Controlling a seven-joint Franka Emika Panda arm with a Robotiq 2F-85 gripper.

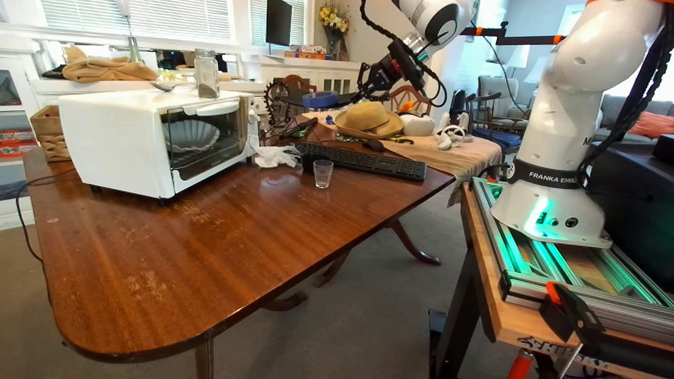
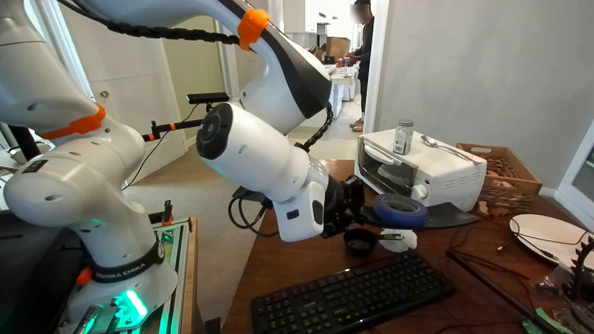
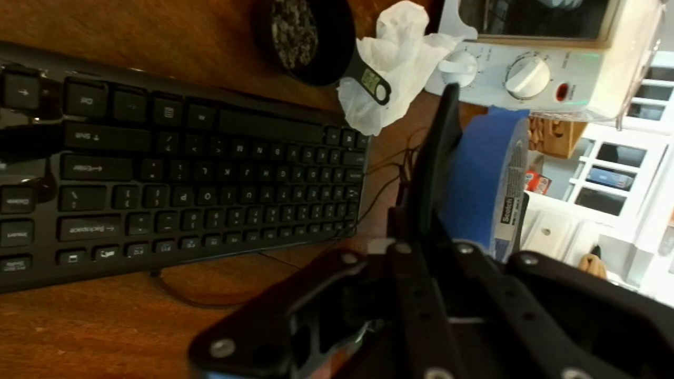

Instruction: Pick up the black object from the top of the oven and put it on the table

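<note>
Arching in from the upper left of an exterior view, the arm (image 2: 255, 150) bends down toward center — gripper (image 2: 362, 214) clamped on the black object (image 2: 448, 215), blue tape roll (image 2: 400, 214) on it, held over the table (image 2: 292, 260). The oven (image 2: 431, 163) sits right of center. The roll's label (image 3: 508, 210) reads "Scotch", right side of the wrist view — and the base band (image 2: 121, 272), exterior view lower left, says "FRANKA EMIKA".
</note>
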